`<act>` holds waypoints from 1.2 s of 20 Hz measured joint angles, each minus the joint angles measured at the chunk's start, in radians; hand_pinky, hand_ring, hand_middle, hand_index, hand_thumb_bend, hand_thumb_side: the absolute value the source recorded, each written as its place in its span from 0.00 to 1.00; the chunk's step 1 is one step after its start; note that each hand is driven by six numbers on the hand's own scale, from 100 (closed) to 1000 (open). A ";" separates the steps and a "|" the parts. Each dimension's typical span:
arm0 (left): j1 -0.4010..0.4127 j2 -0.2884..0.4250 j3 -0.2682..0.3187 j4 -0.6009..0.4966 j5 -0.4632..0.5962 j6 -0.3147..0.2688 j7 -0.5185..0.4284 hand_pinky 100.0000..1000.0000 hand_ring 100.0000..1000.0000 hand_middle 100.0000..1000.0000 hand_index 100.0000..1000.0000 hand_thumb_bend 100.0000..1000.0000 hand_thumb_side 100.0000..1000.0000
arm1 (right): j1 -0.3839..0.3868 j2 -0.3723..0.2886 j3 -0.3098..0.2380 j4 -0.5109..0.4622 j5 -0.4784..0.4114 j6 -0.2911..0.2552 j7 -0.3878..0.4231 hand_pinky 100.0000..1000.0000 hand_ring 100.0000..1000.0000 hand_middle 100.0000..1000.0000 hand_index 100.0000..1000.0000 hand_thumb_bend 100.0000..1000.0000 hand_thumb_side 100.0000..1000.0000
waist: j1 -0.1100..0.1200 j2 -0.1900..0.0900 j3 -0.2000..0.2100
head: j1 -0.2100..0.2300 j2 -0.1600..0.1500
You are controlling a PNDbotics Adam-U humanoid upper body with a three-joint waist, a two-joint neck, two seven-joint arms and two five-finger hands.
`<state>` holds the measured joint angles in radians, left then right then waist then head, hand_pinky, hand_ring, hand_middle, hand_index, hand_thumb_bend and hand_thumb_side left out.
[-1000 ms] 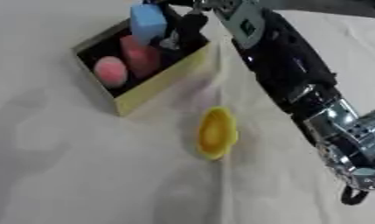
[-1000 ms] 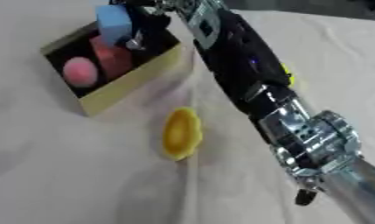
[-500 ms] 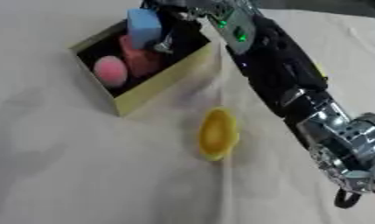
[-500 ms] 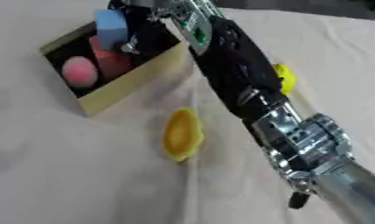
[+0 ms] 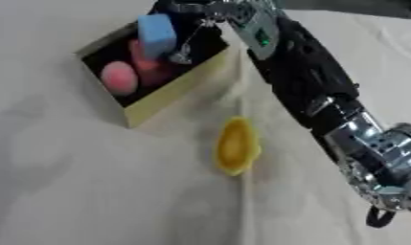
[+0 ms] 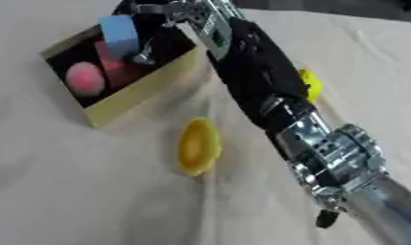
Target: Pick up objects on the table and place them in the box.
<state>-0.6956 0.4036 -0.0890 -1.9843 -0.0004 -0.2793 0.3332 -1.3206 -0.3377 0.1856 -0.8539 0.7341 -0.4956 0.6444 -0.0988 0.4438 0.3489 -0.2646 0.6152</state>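
A yellow-walled box (image 5: 171,93) with a dark inside stands at the upper left. In it lie a pink ball (image 5: 118,79) and a red-pink object (image 5: 145,64). My right arm reaches from the lower right up over the box. At its end my right hand (image 5: 196,9) is letting go of a light blue block (image 5: 156,33) in the box, fingers (image 5: 183,48) curled beside the block. A yellow cup-shaped object (image 5: 235,146) lies on the cloth in front of the box. My left hand shows in neither view.
A small yellow object (image 6: 310,85) peeks out on the far side of my right forearm. A pale, creased cloth (image 5: 83,182) covers the table, with open room at the left and front.
The blue block has come down closer to the things in the box. My right arm has stretched further over the box.
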 measured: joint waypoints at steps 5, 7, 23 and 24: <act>0.003 0.000 0.000 0.000 0.000 0.002 -0.002 0.65 0.75 0.61 0.78 0.48 0.48 | -0.001 -0.001 0.000 -0.004 -0.013 -0.003 0.002 0.90 0.93 0.79 0.88 0.39 0.32 | 0.003 -0.007 -0.006 | 0.003 0.000; 0.006 0.000 0.000 0.000 0.000 0.002 -0.002 0.65 0.75 0.61 0.78 0.48 0.48 | -0.006 -0.003 -0.001 -0.009 -0.015 -0.002 -0.003 0.90 0.93 0.79 0.88 0.39 0.32 | 0.006 -0.008 -0.011 | 0.004 0.001; 0.040 0.001 0.000 0.000 0.000 0.006 -0.005 0.65 0.75 0.61 0.78 0.48 0.48 | -0.008 -0.093 0.012 -0.086 -0.057 0.014 -0.045 0.86 0.90 0.77 0.88 0.41 0.30 | 0.023 -0.042 -0.052 | 0.015 0.034; 0.044 0.001 0.000 0.000 0.000 0.007 -0.005 0.65 0.75 0.61 0.78 0.48 0.48 | -0.005 -0.110 0.018 -0.099 -0.066 0.017 -0.048 0.86 0.90 0.77 0.88 0.41 0.30 | 0.024 -0.045 -0.057 | 0.017 0.038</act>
<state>-0.6513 0.4046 -0.0891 -1.9843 -0.0004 -0.2722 0.3284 -1.3260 -0.4482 0.2040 -0.9527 0.6682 -0.4785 0.5966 -0.0752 0.3990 0.2924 -0.2473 0.6532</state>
